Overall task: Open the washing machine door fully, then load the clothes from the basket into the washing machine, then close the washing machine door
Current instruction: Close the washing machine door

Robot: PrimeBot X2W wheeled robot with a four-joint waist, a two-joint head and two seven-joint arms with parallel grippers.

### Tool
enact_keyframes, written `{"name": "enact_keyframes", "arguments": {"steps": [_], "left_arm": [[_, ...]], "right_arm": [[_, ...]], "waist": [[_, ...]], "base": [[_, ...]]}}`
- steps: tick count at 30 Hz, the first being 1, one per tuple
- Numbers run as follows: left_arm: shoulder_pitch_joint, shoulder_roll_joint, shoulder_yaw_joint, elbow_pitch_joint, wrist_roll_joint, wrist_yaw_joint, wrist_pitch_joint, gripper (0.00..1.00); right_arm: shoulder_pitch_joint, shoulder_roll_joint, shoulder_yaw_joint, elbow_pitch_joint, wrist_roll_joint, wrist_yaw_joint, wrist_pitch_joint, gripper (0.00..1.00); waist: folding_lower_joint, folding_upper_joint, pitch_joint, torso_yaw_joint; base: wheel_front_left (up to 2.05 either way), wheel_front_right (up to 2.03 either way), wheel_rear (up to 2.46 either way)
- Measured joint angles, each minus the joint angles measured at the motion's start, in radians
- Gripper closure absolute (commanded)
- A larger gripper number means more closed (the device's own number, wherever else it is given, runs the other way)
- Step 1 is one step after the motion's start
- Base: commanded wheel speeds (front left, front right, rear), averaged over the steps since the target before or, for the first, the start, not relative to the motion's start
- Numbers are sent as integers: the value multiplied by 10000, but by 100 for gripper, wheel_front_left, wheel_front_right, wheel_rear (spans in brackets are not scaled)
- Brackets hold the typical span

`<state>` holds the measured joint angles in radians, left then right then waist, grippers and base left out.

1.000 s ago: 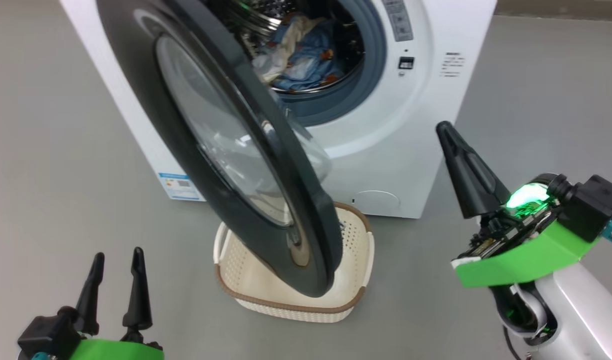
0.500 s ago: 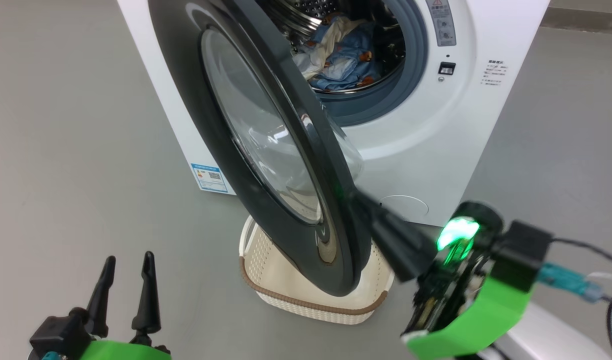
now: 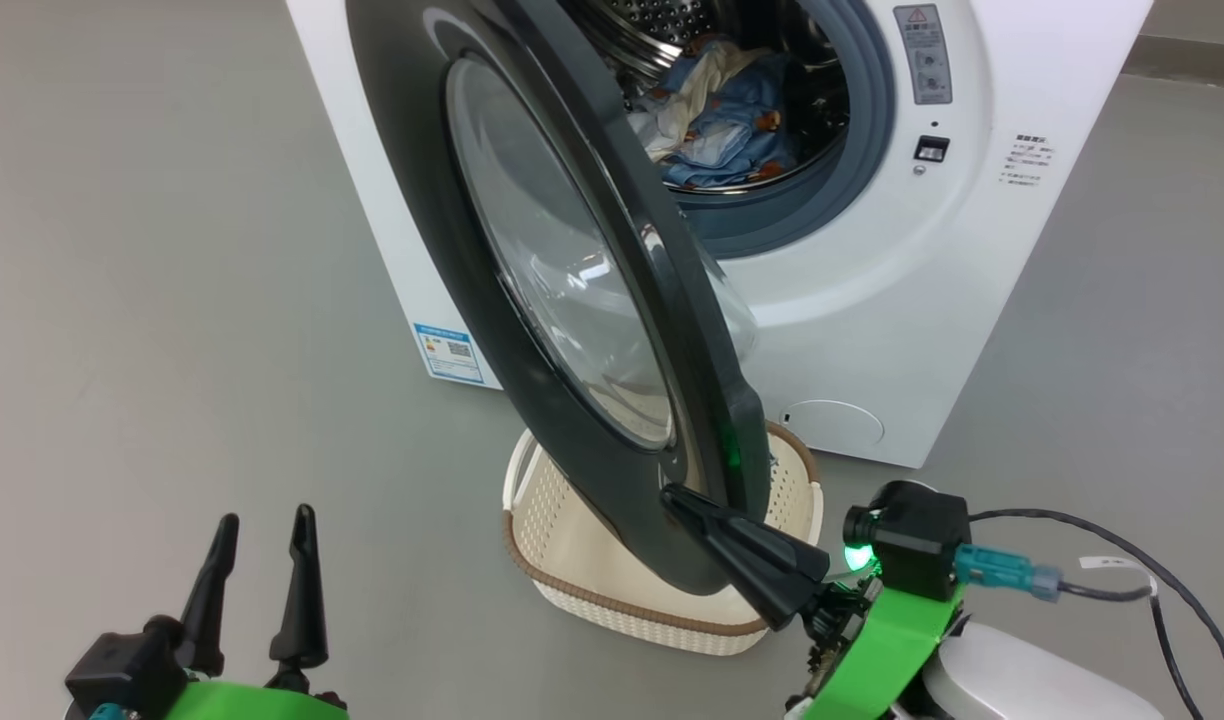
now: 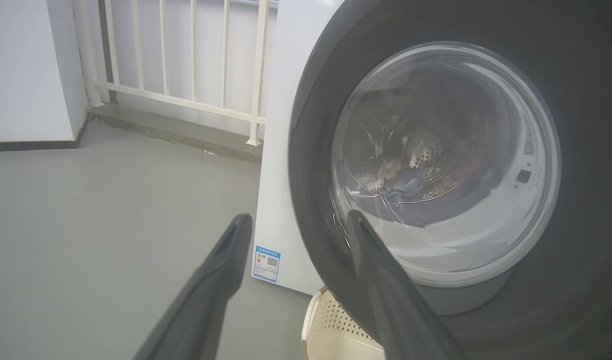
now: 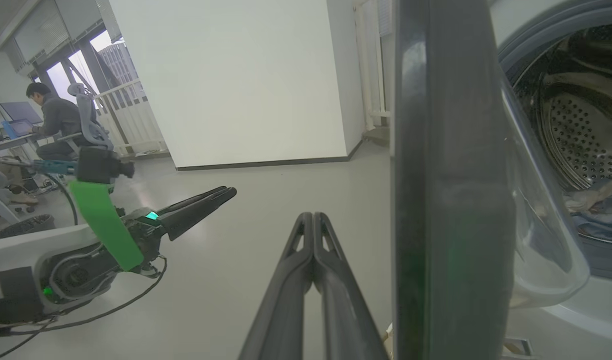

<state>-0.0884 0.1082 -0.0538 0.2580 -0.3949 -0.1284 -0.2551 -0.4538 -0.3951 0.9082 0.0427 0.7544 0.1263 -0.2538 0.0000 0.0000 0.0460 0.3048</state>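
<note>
Lower left of head view: left gripper, spread, empty, parked as a second ago. Centre: door half open, hanging over the basket. Angle to the machine seemingly unchanged, though hard to judge with the camera shifted. Basket on the floor just in front of the machine, looking empty where visible. Upper centre: clothes already inside the drum. Lower right, the real change: right gripper, pressed together, holding nothing. A second ago raised at right, well clear of the door; now swung in low, tip at the door's outer face near the bottom rim. Contact: cannot tell. In right wrist view, fingers just beside the door's edge, on the outer side. Judged: loading done, closing step starting, push on the outer face next. Risk: tip sliding off the glossy rim.
</note>
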Motion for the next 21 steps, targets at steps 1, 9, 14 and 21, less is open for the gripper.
{"name": "enact_keyframes", "arguments": {"steps": [1,9,14,21], "left_arm": [[0,-2,-10,0,0,0,0,0],[0,-4,25,-2,-19,0,0,0],[-1,-6,33,-4,-19,0,0,0],[-1,-8,33,-4,-19,0,0,0]], "right_arm": [[-60,-4,67,182,35,0,0,100],[-416,35,456,1227,370,0,0,100],[-582,119,589,1632,466,0,0,100],[-699,82,510,2088,575,15,0,100]], "waist": [[0,0,4,31],[0,0,55,338],[0,0,116,510],[0,0,178,693]], "base": [[0,0,0],[0,0,0],[0,0,0],[0,0,0]]}}
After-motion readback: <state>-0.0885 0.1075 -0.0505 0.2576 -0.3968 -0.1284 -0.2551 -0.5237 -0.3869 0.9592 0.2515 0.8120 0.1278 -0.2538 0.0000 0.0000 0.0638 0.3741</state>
